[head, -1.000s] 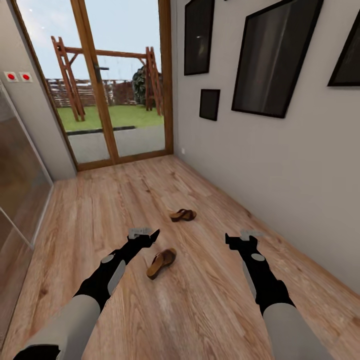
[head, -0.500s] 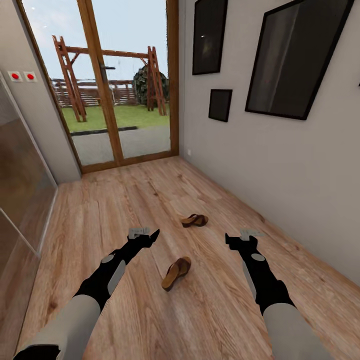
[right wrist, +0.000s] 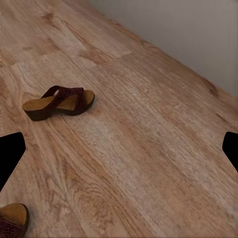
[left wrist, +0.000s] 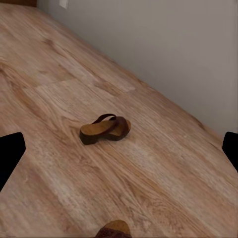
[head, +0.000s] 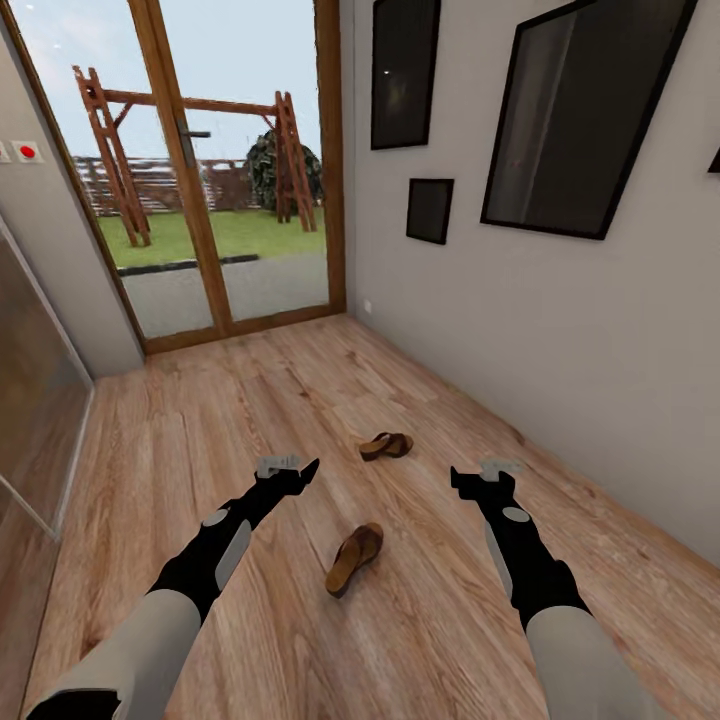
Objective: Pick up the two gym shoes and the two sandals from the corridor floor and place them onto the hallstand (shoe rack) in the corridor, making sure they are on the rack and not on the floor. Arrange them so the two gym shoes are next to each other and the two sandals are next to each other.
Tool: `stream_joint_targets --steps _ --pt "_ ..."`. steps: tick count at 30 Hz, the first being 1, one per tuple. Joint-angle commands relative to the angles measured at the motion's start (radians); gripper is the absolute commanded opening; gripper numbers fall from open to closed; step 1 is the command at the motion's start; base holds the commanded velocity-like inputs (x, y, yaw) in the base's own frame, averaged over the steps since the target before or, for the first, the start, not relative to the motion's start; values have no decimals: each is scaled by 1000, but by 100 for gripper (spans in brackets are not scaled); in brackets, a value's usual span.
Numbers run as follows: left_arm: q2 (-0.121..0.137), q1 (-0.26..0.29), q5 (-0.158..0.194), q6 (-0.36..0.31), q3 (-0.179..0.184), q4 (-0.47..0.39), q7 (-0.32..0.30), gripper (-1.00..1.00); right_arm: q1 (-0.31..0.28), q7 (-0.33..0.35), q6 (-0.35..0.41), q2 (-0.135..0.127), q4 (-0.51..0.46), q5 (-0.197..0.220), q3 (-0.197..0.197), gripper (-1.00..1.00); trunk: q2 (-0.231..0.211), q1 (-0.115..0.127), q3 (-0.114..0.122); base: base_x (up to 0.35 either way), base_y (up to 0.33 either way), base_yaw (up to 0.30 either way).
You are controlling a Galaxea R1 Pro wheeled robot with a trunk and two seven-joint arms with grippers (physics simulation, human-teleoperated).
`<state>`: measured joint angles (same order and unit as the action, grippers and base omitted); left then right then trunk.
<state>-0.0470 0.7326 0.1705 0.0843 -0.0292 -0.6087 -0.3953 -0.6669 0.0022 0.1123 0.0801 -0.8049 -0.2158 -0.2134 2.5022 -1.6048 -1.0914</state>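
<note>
1. Both arms reach forward and down over the floor [head: 200, 440], roughly parallel and well apart. The left gripper [head: 290, 468] and right gripper [head: 490, 472] hover above the planks at about the same height, touching nothing.
2. In each wrist view the two dark fingertips sit at opposite edges of the picture with bare floor between them, so both grippers are spread wide and hold nothing.
3. The near sandal [head: 354, 558] lies on the floor between the two arms, closer to the robot than the grippers, its length angled across the planks.
4. The far sandal [head: 386, 445] lies on the floor beyond the grippers, nearer the right-hand wall [head: 560, 320]; it is well apart from the near one.
5. In the left wrist view the far sandal [left wrist: 105, 129] stands upright on its sole; the near one [left wrist: 113, 230] is cut off at the edge, only a brown sliver showing.
6. In the right wrist view the far sandal [right wrist: 58, 102] is whole, while the near one [right wrist: 12, 219] is clipped at the corner.
7. A glass door [head: 210, 180] closes the corridor ahead.
</note>
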Motion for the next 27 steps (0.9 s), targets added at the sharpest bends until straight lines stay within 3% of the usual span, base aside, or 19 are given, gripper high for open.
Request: stream_joint_targets --steps 1,11,22,23,25,27 --pt "-1 1 6 0 -3 1 -7 100 0 0 6 1 -2 -10 -3 100 0 0 -1 188 201 -6" --pt "-1 1 6 0 -3 1 -7 100 0 0 6 1 -2 -10 -3 100 0 0 -1 220 220 -2" --pt "-1 1 5 -2 -1 -15 -10 100 0 1 6 1 -2 -10 -2 100 0 0 -1 44 25 -110" --pt "-4 1 6 -88 -1 -56 -9 100 0 1 6 1 -3 -10 -2 100 0 0 -1 0 0 -3" --pt "-2 1 9 -179 -5 -64 -8 100 0 1 6 0 -3 -9 -4 100 0 0 -1 0 0 -1" --pt "1 0 7 -195 -6 -66 -4 100 0 1 6 0 -12 -8 -5 100 0 0 -1 0 0 0"
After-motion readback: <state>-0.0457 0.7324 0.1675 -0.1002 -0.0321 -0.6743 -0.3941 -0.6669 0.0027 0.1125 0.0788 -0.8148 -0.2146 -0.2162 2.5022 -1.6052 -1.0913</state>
